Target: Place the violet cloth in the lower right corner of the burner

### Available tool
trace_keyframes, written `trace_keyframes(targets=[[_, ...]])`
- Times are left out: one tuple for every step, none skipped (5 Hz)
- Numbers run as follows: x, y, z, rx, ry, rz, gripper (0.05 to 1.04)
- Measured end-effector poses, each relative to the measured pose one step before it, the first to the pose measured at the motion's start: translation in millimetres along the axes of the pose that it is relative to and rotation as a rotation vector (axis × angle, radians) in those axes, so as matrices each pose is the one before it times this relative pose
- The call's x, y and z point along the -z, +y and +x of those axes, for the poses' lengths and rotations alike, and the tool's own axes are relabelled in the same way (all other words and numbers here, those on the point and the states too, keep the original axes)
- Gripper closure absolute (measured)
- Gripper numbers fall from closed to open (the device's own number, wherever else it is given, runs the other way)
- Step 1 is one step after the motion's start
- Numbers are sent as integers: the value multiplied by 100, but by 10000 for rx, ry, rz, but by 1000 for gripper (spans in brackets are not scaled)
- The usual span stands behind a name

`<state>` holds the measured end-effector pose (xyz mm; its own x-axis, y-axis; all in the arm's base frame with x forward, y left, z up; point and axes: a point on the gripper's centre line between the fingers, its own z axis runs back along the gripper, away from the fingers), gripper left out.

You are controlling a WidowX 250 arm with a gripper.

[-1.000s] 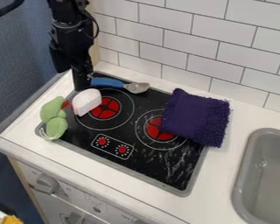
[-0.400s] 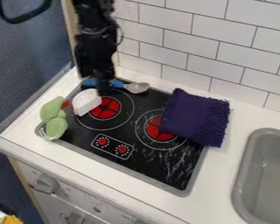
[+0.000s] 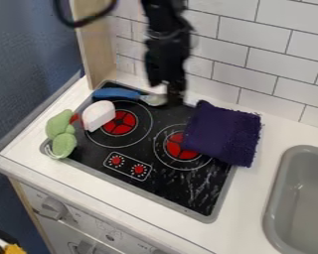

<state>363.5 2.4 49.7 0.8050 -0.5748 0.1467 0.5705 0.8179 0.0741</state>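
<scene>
Your jaws hang near the back edge of the stove in the upper middle of the frame, beside the metal bowl of the blue-handled spoon [image 3: 117, 93]; you can't tell how far open they are, and you see nothing held in them. The black arm [image 3: 167, 47] drops from the top edge. Just right of the jaws, the violet cloth [image 3: 222, 133] lies over the stove's upper right side, covering part of the right-hand burner ring [image 3: 180, 146] and spilling onto the white tabletop [image 3: 249, 196]. It looks thick and soft, with a shaggy nap and ragged edges, folded into a rough square. To take it well, clear the spoon first, come down over a raised fold and pinch deep enough to catch more than loose pile. Lift until the hanging edge is free, carry it toward the bottom of the frame, and lower it onto the stove [image 3: 204, 191] at its lower right corner, inside the gray rim. A shallow grip could slip or unfold it. Farther left sit a smooth, white, rounded wedge [image 3: 99, 115] and a plush, lumpy green toy [image 3: 61, 134]; glossy tiles [image 3: 255, 44] rise behind, and the smooth gray sink [image 3: 301, 198] lies at right.
</scene>
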Motion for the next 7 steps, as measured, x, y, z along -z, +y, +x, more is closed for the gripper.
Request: trace_keyframes(targets=[[405, -1705, 2266, -373, -174, -215, 83], [711, -1762, 1341, -156, 412, -101, 83], [934, -1010, 1134, -223, 437, 150, 83], [1222, -714, 753, -19, 135, 30, 83], [1336, -406, -148, 38, 256, -98, 83], [92, -77, 34, -39, -48, 1, 83], [1021, -459, -1113, 91, 280, 24, 84]])
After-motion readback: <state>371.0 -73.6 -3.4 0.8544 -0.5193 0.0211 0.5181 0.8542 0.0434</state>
